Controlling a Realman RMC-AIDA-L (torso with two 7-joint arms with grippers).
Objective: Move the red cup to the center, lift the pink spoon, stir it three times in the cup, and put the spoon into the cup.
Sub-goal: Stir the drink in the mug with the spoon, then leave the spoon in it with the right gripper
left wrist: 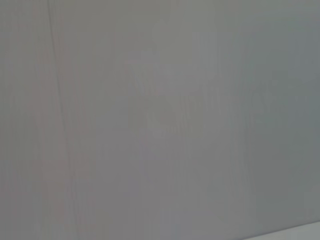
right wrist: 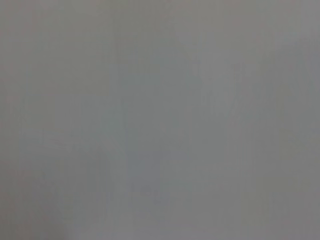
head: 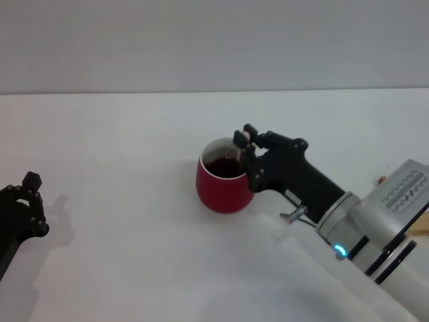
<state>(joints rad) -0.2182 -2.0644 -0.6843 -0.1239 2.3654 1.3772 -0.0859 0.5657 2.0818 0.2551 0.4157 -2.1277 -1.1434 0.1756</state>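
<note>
Reaching in from the robot's right, the right hand (head: 244, 142) hung over the far right edge of the squat, rounded dark-red ceramic cup (head: 223, 182), which stood upright on the plain white surface (head: 120, 268). Its black fingers were closed on a small pale-pink piece at the rim of the cup, the handle end of the slim pink spoon (head: 247, 137); the rest of the spoon could not be made out. The cup's thin white rim and white inner wall showed on the far side, and its inside looked dark. The cup's loop handle was not visible in the head view, the hand's black body covering the cup's right side. Well to the left of the cup, the left hand (head: 27, 194) sat low by the surface, idle, casting a faint shadow beside itself; whether its fingers were open or closed could not be told. Right of the cup, behind the right arm, a small tan block (head: 381, 180) showed. Both wrist views showed only a plain grey field.
</note>
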